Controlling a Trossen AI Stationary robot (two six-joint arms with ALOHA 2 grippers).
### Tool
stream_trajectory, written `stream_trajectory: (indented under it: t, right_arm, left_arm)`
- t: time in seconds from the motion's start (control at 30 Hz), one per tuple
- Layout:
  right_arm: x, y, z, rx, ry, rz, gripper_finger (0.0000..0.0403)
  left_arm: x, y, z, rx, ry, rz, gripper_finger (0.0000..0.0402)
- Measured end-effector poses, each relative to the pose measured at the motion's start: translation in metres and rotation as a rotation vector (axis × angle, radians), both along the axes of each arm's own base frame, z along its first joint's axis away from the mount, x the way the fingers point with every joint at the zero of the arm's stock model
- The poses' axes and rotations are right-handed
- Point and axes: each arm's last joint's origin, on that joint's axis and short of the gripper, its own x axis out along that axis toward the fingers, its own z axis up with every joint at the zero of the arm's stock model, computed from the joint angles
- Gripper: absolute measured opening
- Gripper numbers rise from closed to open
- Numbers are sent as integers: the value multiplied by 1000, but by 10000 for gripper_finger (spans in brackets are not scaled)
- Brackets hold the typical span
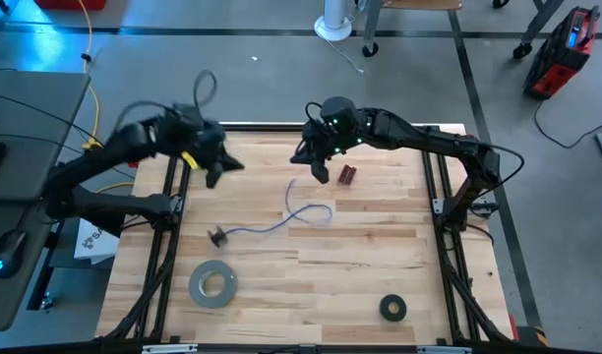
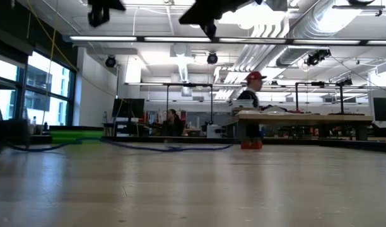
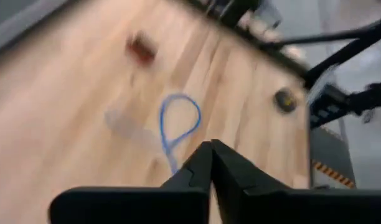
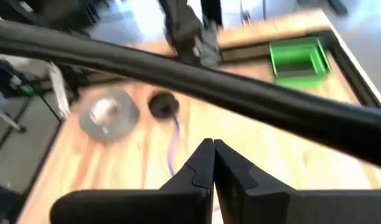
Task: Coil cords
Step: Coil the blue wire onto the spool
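A thin blue cord [image 1: 299, 216] lies slack on the wooden table, with a loop near its middle [image 3: 178, 121]. One end is at a small black spool [image 1: 219, 235], which rests on the table and also shows in the right wrist view [image 4: 162, 104]. The cord's other end [image 1: 291, 184] lies below my right gripper. My left gripper [image 1: 213, 175] is shut and empty, above the table's far left. My right gripper [image 1: 321, 169] is shut and empty, above the far middle. Both hang clear of the cord.
A large grey tape roll [image 1: 212, 283] lies near the front left and a smaller black ring [image 1: 392, 308] near the front right. A small red-brown block [image 1: 347, 175] lies beside my right gripper. A green bin [image 4: 299, 59] shows in the right wrist view.
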Motion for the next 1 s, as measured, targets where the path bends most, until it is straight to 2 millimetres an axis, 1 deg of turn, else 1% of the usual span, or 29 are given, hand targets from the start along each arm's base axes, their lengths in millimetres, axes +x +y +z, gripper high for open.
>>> stream_trajectory:
  t: [0.1,0.17,0.23,0.27,0.4,0.5,0.57,0.67,0.73,0.8,0.9,1.0]
  right_arm:
    - [-5,-2,-6,0,77,-15,6]
    - [-8,-2,-10,1,124,-12,23]
    - [-11,-3,-13,-1,166,-5,53]
    - [-13,-3,-15,-1,188,-11,71]
    - [-16,-2,-18,17,238,-30,150]
    - [-19,-3,-21,34,290,-92,199]
    - [-21,-2,-25,21,339,-125,220]
    - [-28,1,-32,26,460,-215,232]
    - [-29,2,-36,38,507,-258,232]
    - [-30,2,-39,45,542,-296,230]
    - [-29,0,-41,64,547,-354,227]
    - [-27,-1,-45,99,565,-410,227]
  left_arm:
    - [-3,-7,-46,-121,64,39,0]
    - [-9,-13,-66,-194,88,42,0]
    - [-15,-19,-84,-239,141,34,2]
    - [-18,-22,-90,-247,163,25,5]
    - [-28,-32,-93,-235,203,-36,35]
    - [-32,-37,-96,-299,255,-16,77]
    - [-34,-41,-98,-362,304,17,112]
    - [-40,-48,-105,-438,422,130,163]
    - [-46,-51,-110,-478,511,261,192]
    - [-49,-54,-112,-510,546,394,214]
    - [-48,-62,-113,-567,544,550,228]
    - [-44,-73,-114,-604,542,635,227]
